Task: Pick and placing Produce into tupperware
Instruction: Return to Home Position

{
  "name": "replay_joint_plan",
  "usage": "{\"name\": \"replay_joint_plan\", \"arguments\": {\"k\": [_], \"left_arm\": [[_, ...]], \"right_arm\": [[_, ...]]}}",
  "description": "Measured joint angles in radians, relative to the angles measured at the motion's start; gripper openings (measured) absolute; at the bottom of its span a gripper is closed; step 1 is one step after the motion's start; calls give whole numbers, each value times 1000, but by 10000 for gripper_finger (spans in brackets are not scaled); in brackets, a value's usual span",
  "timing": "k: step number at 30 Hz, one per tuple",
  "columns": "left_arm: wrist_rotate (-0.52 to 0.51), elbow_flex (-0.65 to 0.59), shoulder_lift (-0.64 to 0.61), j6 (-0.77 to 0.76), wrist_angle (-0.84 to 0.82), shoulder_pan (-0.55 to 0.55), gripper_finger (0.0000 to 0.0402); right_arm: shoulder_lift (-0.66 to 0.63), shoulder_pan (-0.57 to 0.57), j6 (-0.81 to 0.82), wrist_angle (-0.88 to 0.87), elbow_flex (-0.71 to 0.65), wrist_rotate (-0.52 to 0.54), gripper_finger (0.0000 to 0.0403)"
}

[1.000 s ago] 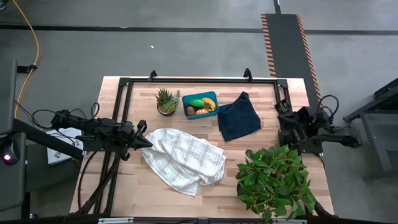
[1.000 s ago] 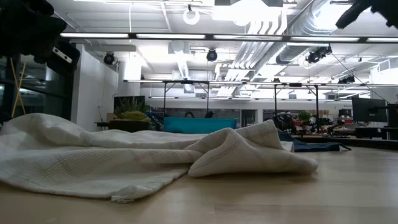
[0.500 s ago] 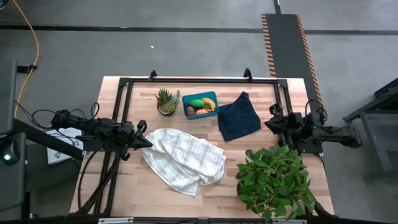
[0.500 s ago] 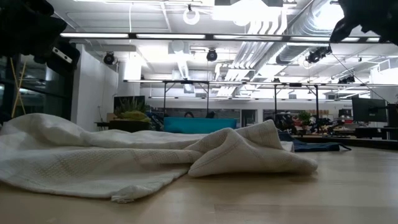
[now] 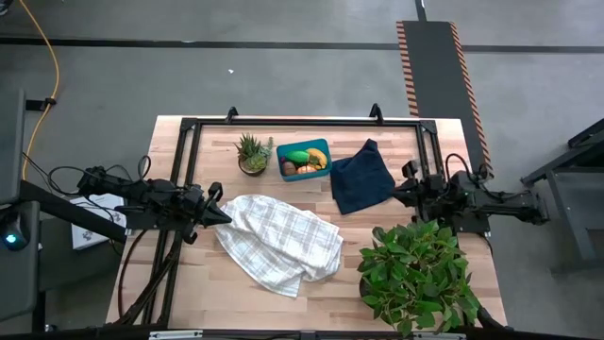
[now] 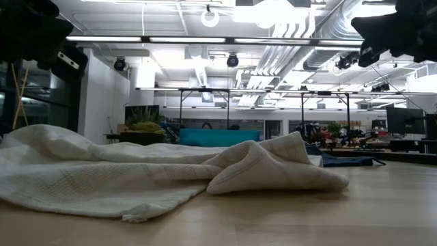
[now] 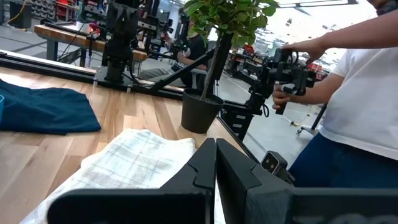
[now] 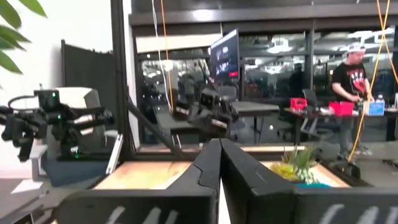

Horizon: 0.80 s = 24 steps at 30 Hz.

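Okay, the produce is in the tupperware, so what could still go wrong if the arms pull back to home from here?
The right arm, jaws shut, sits close to both the navy cloth and the big leafy plant. If it swings back, it might brush the leaves or drag the cloth. The left arm, jaws also shut, ends by the edge of the white checked towel and could snag it.

No legible text, labels, brands or numbers, distant monitor [image 8: 224, 52] perhaps showing something, too small to read
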Motion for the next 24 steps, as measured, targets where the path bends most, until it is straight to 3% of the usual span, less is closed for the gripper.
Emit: {"name": "replay_joint_plan", "arguments": {"k": [24], "left_arm": [[0,0,0,0,0,0,1]], "right_arm": [[0,0,6,-231,0,28,0]]}}
